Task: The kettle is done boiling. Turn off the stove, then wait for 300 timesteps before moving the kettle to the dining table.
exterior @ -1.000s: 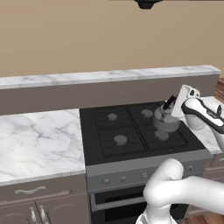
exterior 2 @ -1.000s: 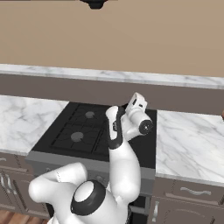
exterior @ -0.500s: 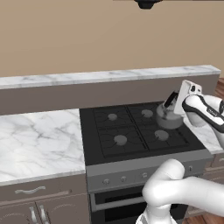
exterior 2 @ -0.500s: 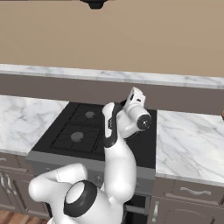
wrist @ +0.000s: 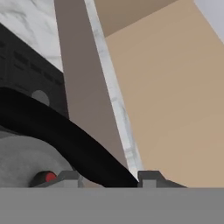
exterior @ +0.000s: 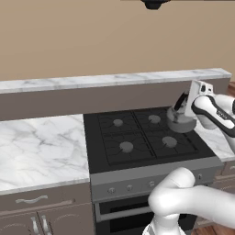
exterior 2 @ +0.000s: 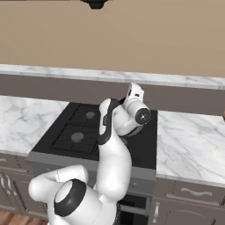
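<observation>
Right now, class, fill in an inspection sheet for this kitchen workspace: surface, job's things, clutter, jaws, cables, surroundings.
Surface: marble counter flanks the cooktop on both sides.
Job's things: kettle hangs off the grates above the stove, at its rear right; its black handle crosses the hand view.
Clutter: nothing seen.
Jaws: gripper shut on the kettle's handle, one tip on each side.
Cables: nothing seen.
Surroundings: raised marble ledge behind the stove, tan wall, taupe cabinets below.

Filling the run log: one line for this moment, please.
kettle: lifted off stove | fingers: straddling black handle | dining table: not reached
</observation>
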